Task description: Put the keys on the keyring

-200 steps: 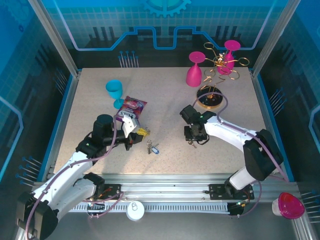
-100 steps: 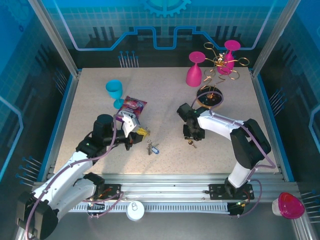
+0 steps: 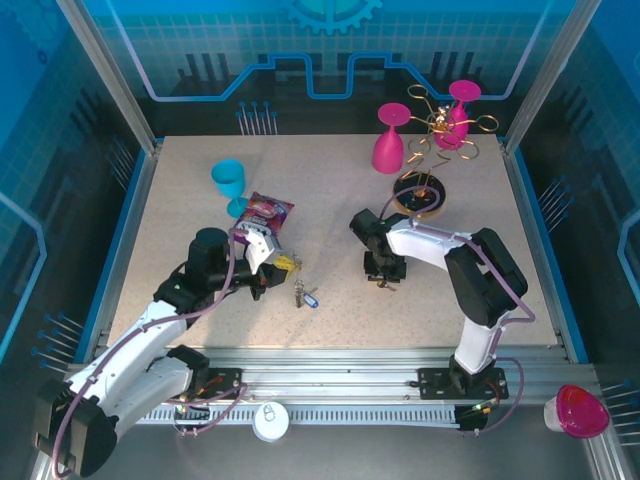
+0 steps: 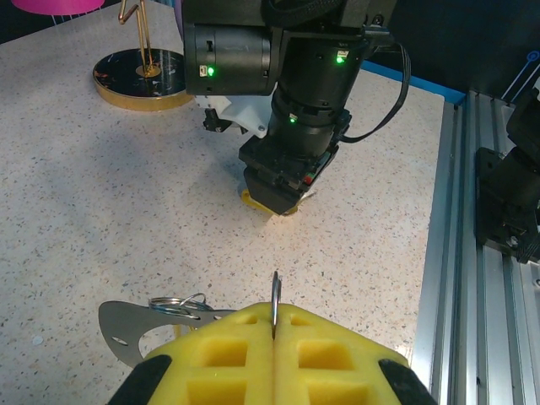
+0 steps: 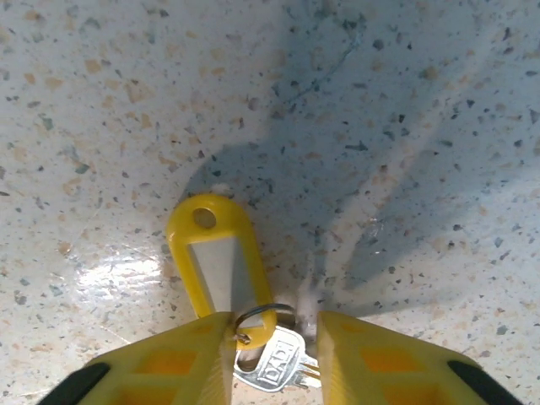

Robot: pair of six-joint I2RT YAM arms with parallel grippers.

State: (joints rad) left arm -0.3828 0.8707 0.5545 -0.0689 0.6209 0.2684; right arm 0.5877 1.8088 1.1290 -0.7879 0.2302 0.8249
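Right wrist view: right gripper (image 5: 276, 359) parted narrowly over the speckled tabletop (image 5: 405, 126). Between its yellow fingers (image 5: 169, 367), a small silver key (image 5: 274, 364) joined to a yellow plastic tag (image 5: 215, 261) lying flat just ahead. Cannot tell whether gripped or merely straddled. From the left wrist: left gripper (image 4: 274, 346) pressed fully shut on a thin upright metal loop (image 4: 275, 299) of the greyish crescent-shaped keyring (image 4: 126, 327), crescent off to one side of the pads. From above: small blue plastic tag (image 3: 311, 298) lying beside that claw, well apart from the key.
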